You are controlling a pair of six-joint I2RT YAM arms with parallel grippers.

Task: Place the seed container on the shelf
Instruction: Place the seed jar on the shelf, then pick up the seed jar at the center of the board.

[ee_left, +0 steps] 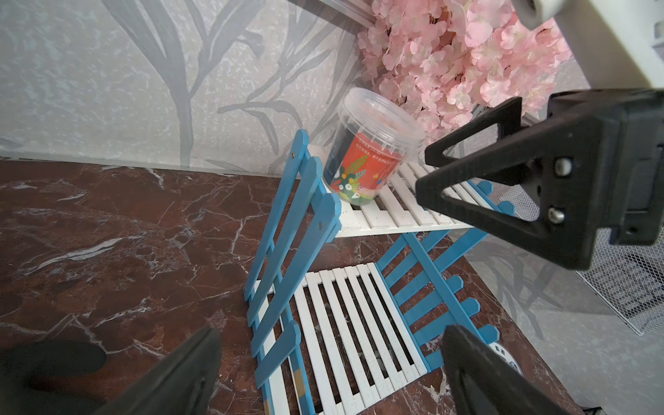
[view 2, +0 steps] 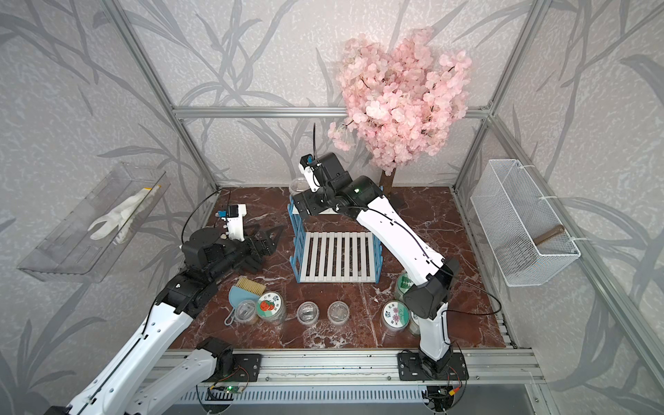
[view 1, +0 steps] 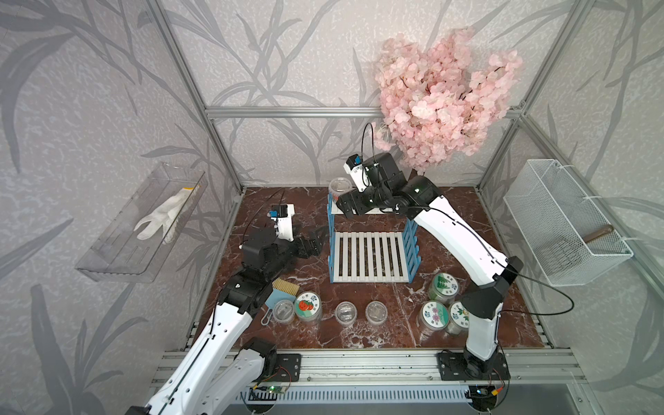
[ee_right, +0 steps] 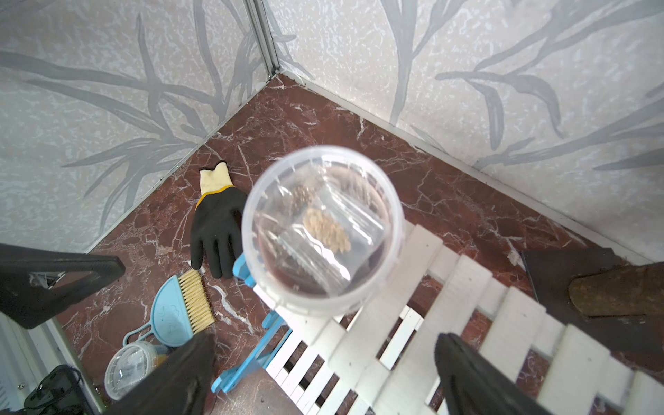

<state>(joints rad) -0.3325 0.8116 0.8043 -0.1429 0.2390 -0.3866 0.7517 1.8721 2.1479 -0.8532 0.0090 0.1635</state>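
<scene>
The right gripper [ee_right: 323, 373] has its jaws spread wide with nothing between them. Just ahead of it, clear of both fingers, the seed container [ee_right: 321, 230] stands on the top board of the shelf [ee_left: 395, 215], at the end by a blue side frame. The placing looks done; only drawing the arm clear seems left.

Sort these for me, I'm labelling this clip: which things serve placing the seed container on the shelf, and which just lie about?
Job: seed container, blue-and-white shelf, right pincer.
Lying about: black glove, brush and dustpan, fruit-labelled jar, white glove, wire-mesh basket, pink blossom tree.
</scene>
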